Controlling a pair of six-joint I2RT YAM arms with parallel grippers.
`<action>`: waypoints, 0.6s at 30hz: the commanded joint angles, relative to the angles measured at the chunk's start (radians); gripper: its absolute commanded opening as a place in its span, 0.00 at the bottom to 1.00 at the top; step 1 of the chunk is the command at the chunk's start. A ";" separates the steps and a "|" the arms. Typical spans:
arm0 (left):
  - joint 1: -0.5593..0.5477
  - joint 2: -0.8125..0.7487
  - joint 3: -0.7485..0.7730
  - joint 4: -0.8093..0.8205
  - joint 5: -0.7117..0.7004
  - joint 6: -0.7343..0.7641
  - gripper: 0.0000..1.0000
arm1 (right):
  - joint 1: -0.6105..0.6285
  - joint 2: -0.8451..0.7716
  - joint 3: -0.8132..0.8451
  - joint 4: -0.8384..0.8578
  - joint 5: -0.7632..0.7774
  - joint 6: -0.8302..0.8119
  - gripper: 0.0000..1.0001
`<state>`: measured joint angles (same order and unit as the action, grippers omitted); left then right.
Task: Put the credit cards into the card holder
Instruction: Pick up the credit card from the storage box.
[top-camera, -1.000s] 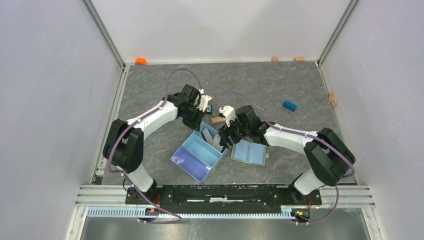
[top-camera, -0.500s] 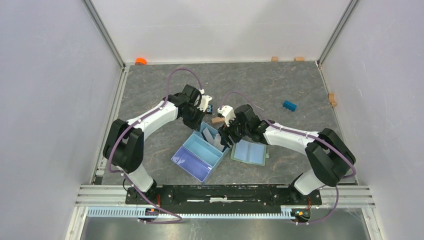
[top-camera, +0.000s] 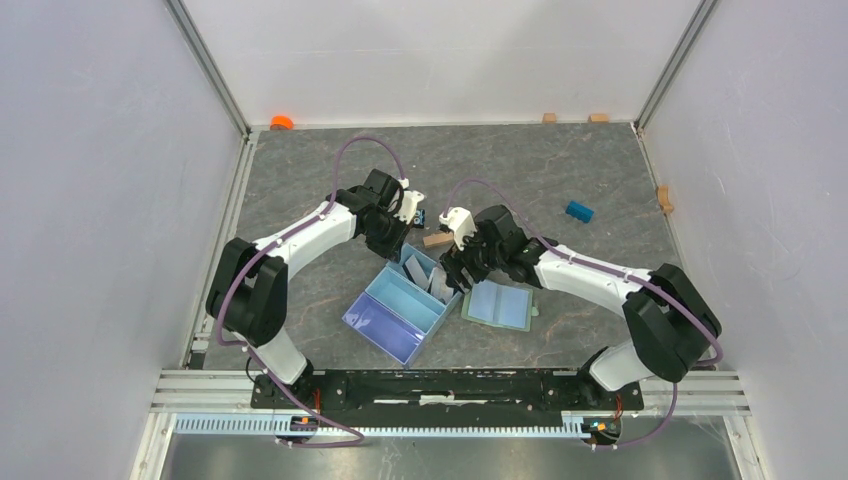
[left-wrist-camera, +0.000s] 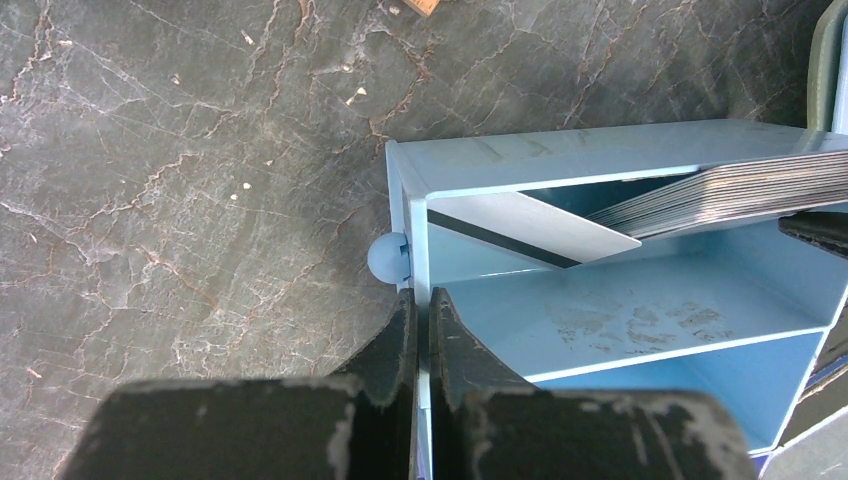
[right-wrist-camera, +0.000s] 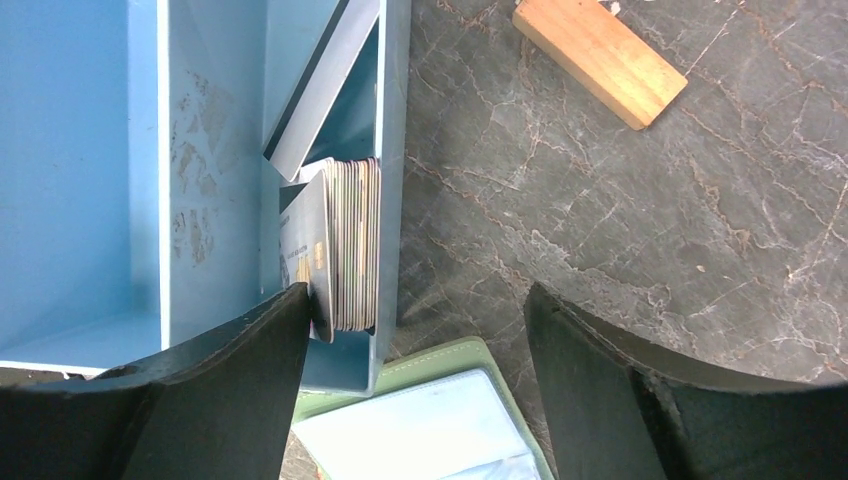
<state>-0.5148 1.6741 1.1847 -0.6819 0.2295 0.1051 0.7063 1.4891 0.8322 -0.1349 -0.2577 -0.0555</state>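
The credit cards stand as a stack (right-wrist-camera: 350, 245) on edge in the end compartment of the light blue tray (right-wrist-camera: 215, 150), against its wall. One card with a dark stripe (left-wrist-camera: 530, 228) leans beside the stack (left-wrist-camera: 740, 190). My right gripper (right-wrist-camera: 418, 295) is open and straddles the stack and the tray wall, one finger inside the tray and one outside. The sage-green card holder (right-wrist-camera: 440, 420) lies open right beside the tray (top-camera: 498, 305). My left gripper (left-wrist-camera: 420, 330) is shut on the tray's side wall (left-wrist-camera: 408, 230) near a corner.
A wooden block (right-wrist-camera: 600, 60) lies on the dark marbled table just beyond the tray. A blue block (top-camera: 579, 211) is at the right, an orange object (top-camera: 282, 122) at the back left, and small wooden pieces (top-camera: 664, 197) lie along the back and right edges.
My right gripper has shifted slightly toward the back at the tray's end compartment, and its elbow has swung outward. The left arm and the tray have held still.
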 joint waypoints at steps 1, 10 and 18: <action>-0.011 0.008 0.003 -0.027 -0.008 0.003 0.02 | -0.011 -0.028 0.024 0.002 -0.027 -0.041 0.83; -0.011 0.012 0.006 -0.027 -0.002 0.003 0.02 | -0.011 0.004 0.037 0.028 -0.080 -0.029 0.82; -0.011 0.010 0.007 -0.027 0.002 0.001 0.02 | -0.006 0.064 0.074 0.049 -0.082 -0.010 0.82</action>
<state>-0.5148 1.6741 1.1847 -0.6819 0.2298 0.1051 0.6983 1.5337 0.8551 -0.1303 -0.3351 -0.0727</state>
